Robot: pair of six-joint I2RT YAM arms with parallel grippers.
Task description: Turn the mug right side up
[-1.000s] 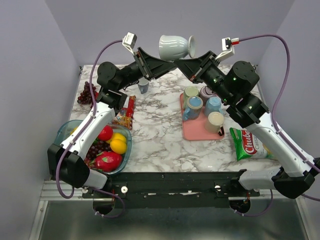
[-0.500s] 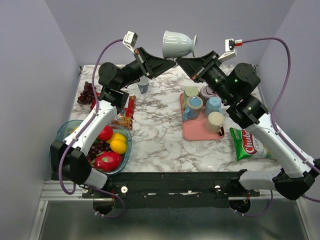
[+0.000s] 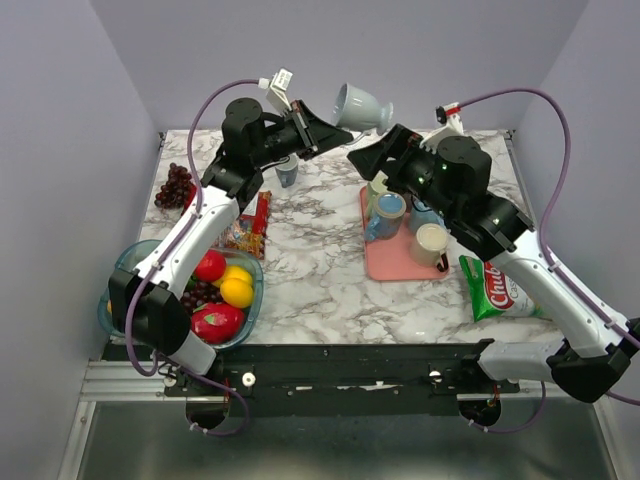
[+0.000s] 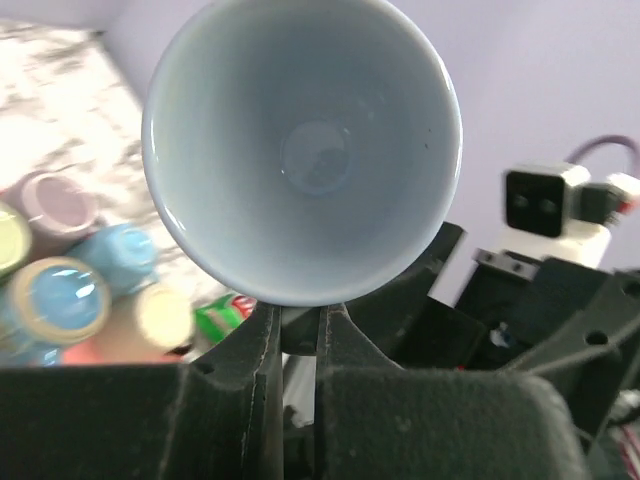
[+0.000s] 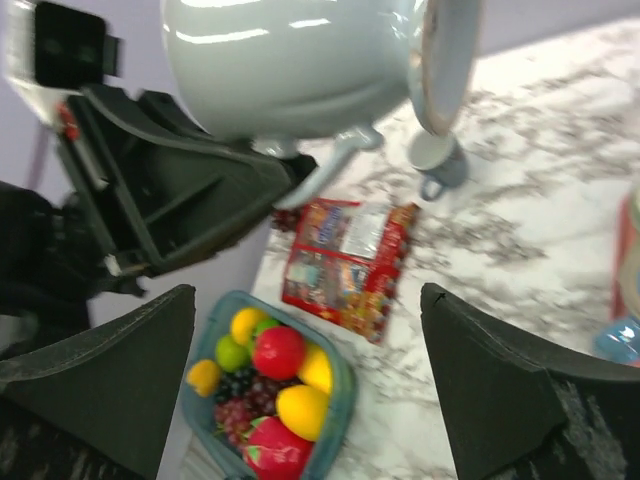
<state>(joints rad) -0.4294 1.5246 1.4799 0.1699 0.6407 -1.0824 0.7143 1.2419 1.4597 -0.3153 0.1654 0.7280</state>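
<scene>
**Pale-blue mug aloft, pinched by the left arm alone**

Pale-blue mug [image 3: 362,103] hangs high above the back of the marble desk [image 3: 320,260], lying on its side in the air and touching nothing below. The left end effector [image 4: 297,325] is clenched tight just under the rim. It seems to be on the handle, though the wrist view is dark down there. That same camera looks straight into the mug's inside, so the mouth faces back along the left arm and the foot points towards the right arm. The right end effector [image 5: 305,298] is released, fingers spread wide with nothing between them, just beside the mug but apart from it. Down on the desk, a pink tray [image 3: 395,262] of cups sits on the right with a green chip bag [image 3: 495,288] near it. A fruit bowl [image 3: 125,255] sits at the left edge, with a red snack packet [image 5: 345,265] and a small cup [image 5: 435,155] beyond it.
</scene>
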